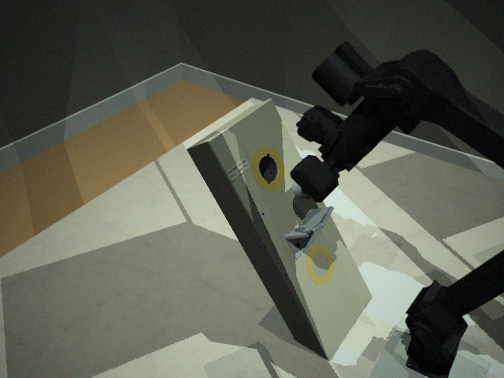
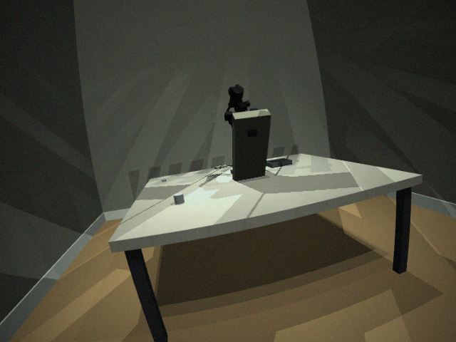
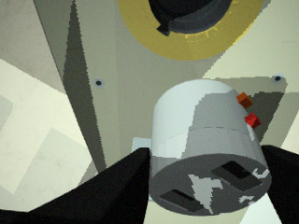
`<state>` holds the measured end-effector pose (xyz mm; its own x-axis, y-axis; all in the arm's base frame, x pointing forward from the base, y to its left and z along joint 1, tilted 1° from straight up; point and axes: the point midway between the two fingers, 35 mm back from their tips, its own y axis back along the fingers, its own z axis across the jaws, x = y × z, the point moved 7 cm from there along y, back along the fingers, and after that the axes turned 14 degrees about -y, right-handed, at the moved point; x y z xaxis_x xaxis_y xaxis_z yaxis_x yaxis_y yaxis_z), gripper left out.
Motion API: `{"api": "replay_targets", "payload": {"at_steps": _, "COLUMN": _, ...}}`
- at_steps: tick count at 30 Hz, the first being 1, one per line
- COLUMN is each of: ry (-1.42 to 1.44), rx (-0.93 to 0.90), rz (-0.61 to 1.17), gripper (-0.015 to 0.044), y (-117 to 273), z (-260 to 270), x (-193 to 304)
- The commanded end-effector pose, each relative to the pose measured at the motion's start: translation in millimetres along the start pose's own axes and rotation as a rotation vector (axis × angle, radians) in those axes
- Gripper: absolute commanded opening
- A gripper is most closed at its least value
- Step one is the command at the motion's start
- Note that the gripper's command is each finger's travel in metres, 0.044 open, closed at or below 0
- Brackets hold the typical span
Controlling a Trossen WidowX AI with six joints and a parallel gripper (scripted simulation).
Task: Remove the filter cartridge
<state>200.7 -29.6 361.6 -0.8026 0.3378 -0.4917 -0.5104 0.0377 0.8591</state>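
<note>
My gripper is shut on the round filter cartridge, one black finger on each side. The cartridge is whitish, with a shaded face showing two dark slots, and orange and red tabs on its side. It is out of the panel, in front of its sloping face. The service panel has an upper yellow ring around a dark, empty round opening. The dark blue tray lies beside the panel in the exterior view.
A grey angled bracket stands out from the panel below the held cartridge. A lower yellow ring is beneath it. A small grey cylinder stands on the table. A thin dark line runs across the table top.
</note>
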Motion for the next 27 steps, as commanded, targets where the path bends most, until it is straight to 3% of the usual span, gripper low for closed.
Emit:
{"api": "replay_targets", "payload": {"at_steps": 1, "ry": 0.004, "rx": -0.007, "rz": -0.007, "gripper": 0.0, "y": 18.7, "z": 0.6, "x": -1.5}}
{"api": "replay_targets", "payload": {"at_steps": 6, "ry": 0.004, "rx": -0.006, "rz": -0.006, "gripper": 0.0, "y": 35.6, "z": 0.5, "x": 0.0}}
{"api": "replay_targets", "payload": {"at_steps": 27, "ry": -0.001, "rx": -0.006, "rz": 0.009, "gripper": 0.0, "y": 25.5, "z": 51.4, "x": 9.1}}
